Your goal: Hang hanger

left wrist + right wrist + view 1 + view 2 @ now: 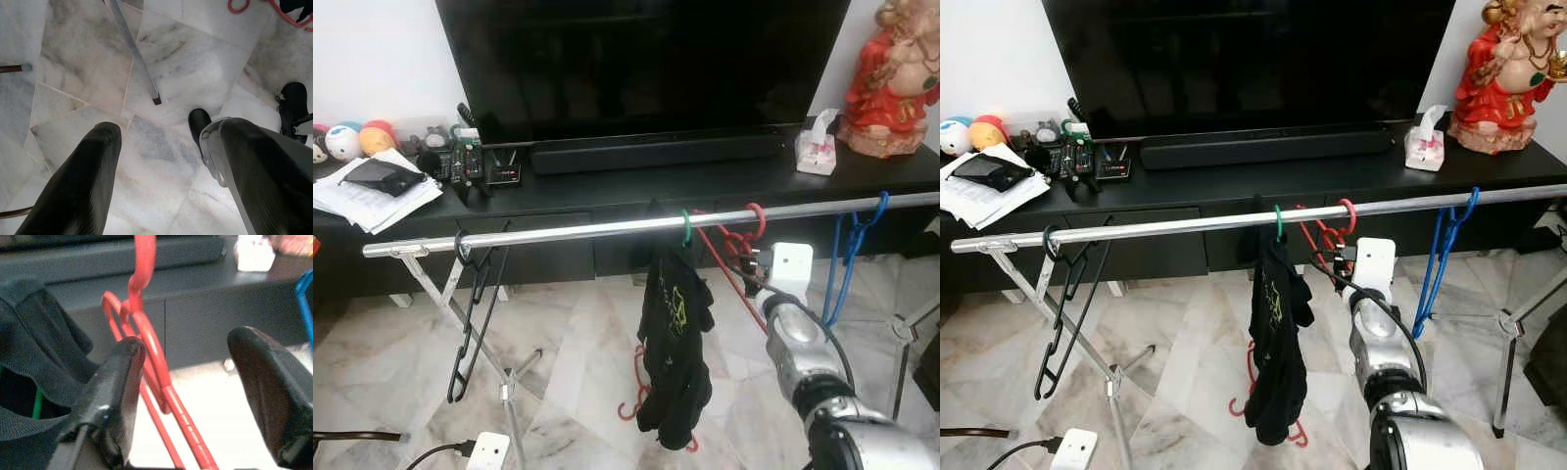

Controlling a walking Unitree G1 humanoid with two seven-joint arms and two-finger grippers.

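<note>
- Across the left eye view, a long silver metal clothes rail (607, 230) runs in front of a low black TV cabinet (724, 181). A red plastic hanger (742, 240) hooks over the rail right of centre. Just to its left, a black garment with green print (674, 343) hangs from a green hook. A black wire hanger (470, 313) hangs near the rail's left end, and a blue plastic hanger (847, 259) near its right end. The right gripper (751, 264) reaches up to the red hanger on a silver arm.
- From the right eye view, a large black television (1253, 59) stands on the cabinet beside a white tissue pack (1424, 145) and a red and gold figurine (1503, 83).
- Down in the left wrist view, the left gripper (161, 161) hangs with its two fingers spread apart over a white marble floor (186, 73).
- Close up in the right wrist view, the right gripper's fingers (120, 391) stand apart around the red hanger's neck, one finger touching it and the other clear of it.
</note>
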